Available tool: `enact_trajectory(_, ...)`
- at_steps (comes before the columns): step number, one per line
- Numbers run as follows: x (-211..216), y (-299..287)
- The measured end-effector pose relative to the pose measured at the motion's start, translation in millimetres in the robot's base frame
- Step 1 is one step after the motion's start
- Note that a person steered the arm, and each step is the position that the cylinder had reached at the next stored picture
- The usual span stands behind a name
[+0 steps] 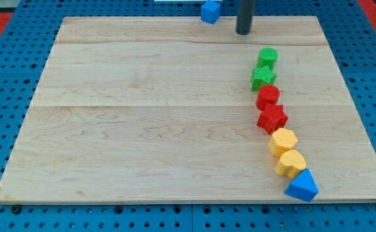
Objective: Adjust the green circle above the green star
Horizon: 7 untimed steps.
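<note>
While no jaws exist on this rod, my tip (243, 32) rests on the tabletop (142, 116), touching nothing. Toward the view's bottom-right of it sits the green circle (267, 57), touching the green star (262, 78) just below.

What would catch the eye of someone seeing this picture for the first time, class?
First, the chain of blocks curving down the board's right side: green circle at its top, touching the green star, then two red blocks, two yellow ones and a blue triangle near the bottom edge. Next, my tip, at the view's top, apart from the circle, with a lone blue block to its left.
</note>
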<state>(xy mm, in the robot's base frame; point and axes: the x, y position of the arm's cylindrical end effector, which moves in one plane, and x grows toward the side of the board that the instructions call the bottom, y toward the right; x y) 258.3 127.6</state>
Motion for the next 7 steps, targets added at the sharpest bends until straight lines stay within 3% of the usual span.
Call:
enact_trajectory(3, 13, -14)
enact_trajectory(4, 5, 23)
enact_trajectory(5, 23, 111)
enact_trajectory(6, 77, 123)
enact_trajectory(7, 108, 77)
